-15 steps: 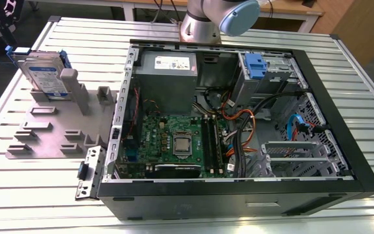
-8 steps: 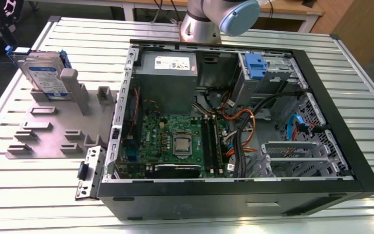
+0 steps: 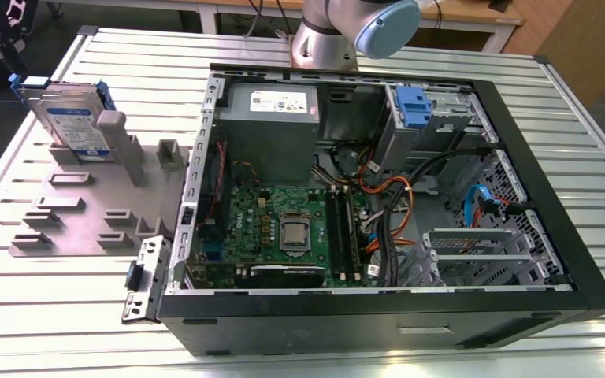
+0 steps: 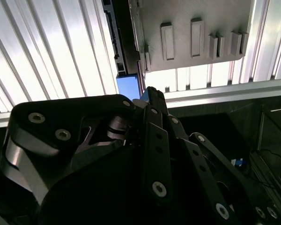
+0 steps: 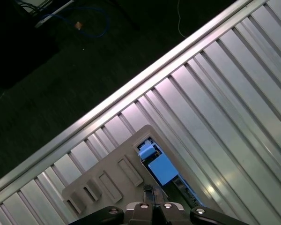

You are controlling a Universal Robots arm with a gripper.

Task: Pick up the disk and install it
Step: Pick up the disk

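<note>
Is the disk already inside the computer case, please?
No, the disk stands upright in the grey rack outside the computer case.

The open black metal computer case (image 3: 554, 236) lies on its side on the ribbed silver metal table (image 3: 61, 315), from the middle toward the exterior view's right edge. Just beside it, toward the left edge, lies the flat grey plastic fixture (image 3: 72, 213). The silver-grey rectangular disk (image 3: 72, 122) stands upright in the fixture's far end, near the table's far left corner. Inside the case, the grey metal power-supply box (image 3: 271, 118) sits far left, with the green circuit board (image 3: 281, 228) before it.
</note>
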